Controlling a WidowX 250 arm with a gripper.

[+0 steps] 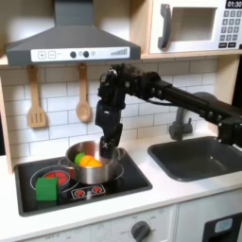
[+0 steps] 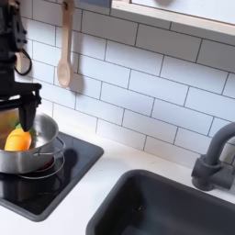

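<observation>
The arm (image 1: 180,95) came in from the first exterior view's right, ran approx. level across the tiled wall, then bent at the wrist so the gripper (image 1: 110,147) pointed straight down, tip at the pot's (image 1: 106,175) rim at about 2 o'clock. In the second exterior view the gripper (image 2: 27,138) hung vertical at the frame's left edge, just beside the orange thing (image 2: 17,139), poss. touching it; can't tell for sure. Jaws: fully open, not clamped on anything. The orange thing (image 1: 89,161) sat inside the pot, w/ a green patch on it in the first exterior view. The pot stood on the stove's (image 1: 132,180) back burner, roughly 1 o'clock from stove centre. Counts: 1 arm, 1 gripper, 1 pot, 1 orange thing, 1 green block (image 1: 46,189) at approx. 8 o'clock on the stove, well apart from the gripper. 2 wooden utensils hung on the wall: a spatula (image 1: 36,99) and a spoon (image 1: 83,95). 1 sink (image 1: 203,159) at 3 o'clock from the stove, 1 faucet (image 1: 181,121) behind it, 1 microwave (image 1: 198,26) up top, 1 hood (image 1: 71,43) above the stove.
</observation>
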